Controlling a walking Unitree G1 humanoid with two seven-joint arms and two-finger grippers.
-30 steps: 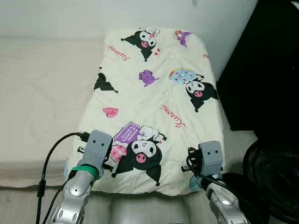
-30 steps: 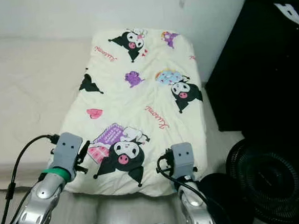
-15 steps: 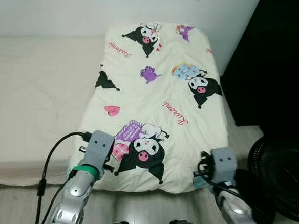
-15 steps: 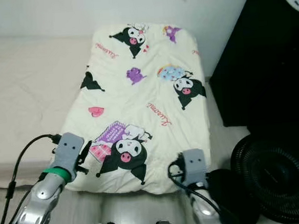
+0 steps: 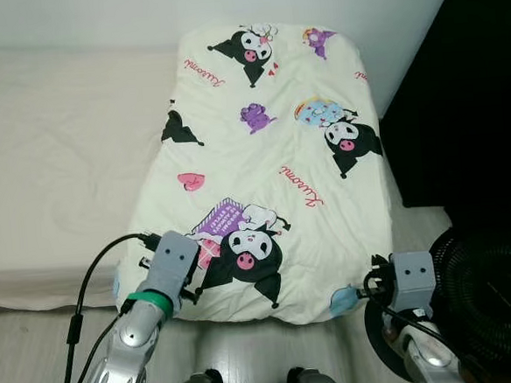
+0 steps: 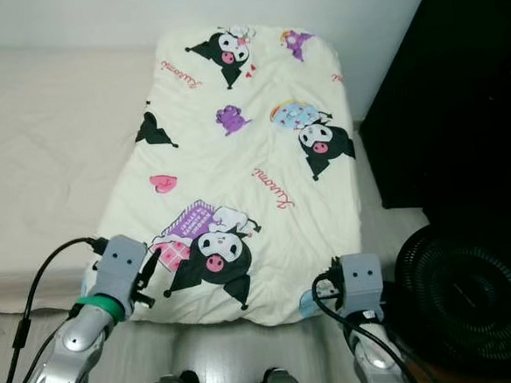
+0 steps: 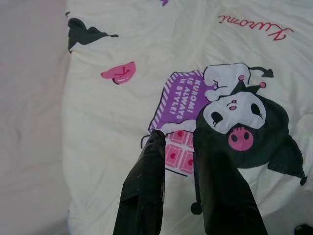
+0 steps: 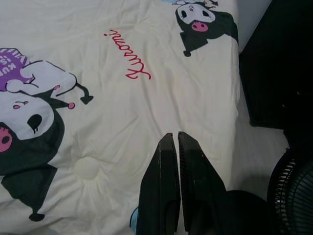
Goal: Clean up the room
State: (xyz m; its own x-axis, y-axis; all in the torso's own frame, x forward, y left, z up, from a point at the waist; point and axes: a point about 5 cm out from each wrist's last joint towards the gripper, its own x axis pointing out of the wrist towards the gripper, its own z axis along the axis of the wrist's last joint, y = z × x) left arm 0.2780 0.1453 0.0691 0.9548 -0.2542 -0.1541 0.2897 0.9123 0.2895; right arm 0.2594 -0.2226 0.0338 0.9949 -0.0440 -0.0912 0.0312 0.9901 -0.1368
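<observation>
Cream quilted blanket printed with black-and-white cartoon characters, pink hearts and red script, spread flat over the right end of the beige mattress, near edge hanging just past the mattress's front edge. Left gripper at the blanket's near left corner, black fingers slightly parted over the purple print, pinching nothing. Right gripper at the near right corner, fingers pressed together. Black round fan on the floor beside the right arm.

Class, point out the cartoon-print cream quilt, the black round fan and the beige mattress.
cartoon-print cream quilt [image 5: 263, 169]: left eye view, plain middle.
black round fan [image 5: 496, 302]: left eye view, grille.
beige mattress [image 5: 60, 161]: left eye view, bare surface.
</observation>
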